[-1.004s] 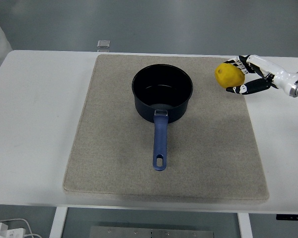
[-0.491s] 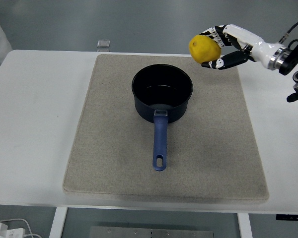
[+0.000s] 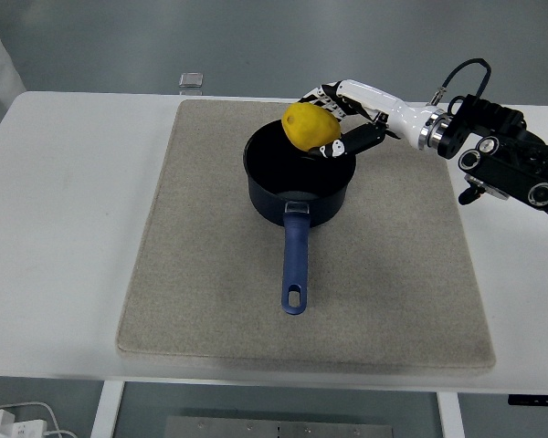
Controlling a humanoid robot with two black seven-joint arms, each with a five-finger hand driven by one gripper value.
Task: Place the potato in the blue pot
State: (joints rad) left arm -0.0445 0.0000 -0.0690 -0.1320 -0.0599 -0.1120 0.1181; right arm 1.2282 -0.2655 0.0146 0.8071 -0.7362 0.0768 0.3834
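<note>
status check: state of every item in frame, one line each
potato: held in the air over the pot's opening, not released
right hand: shut on the potato, reaching in over the pot's far right rim
pot: upright on the mat, nothing visible inside, handle toward the near edge
mat: flat on the table
table: white, bears the mat
</note>
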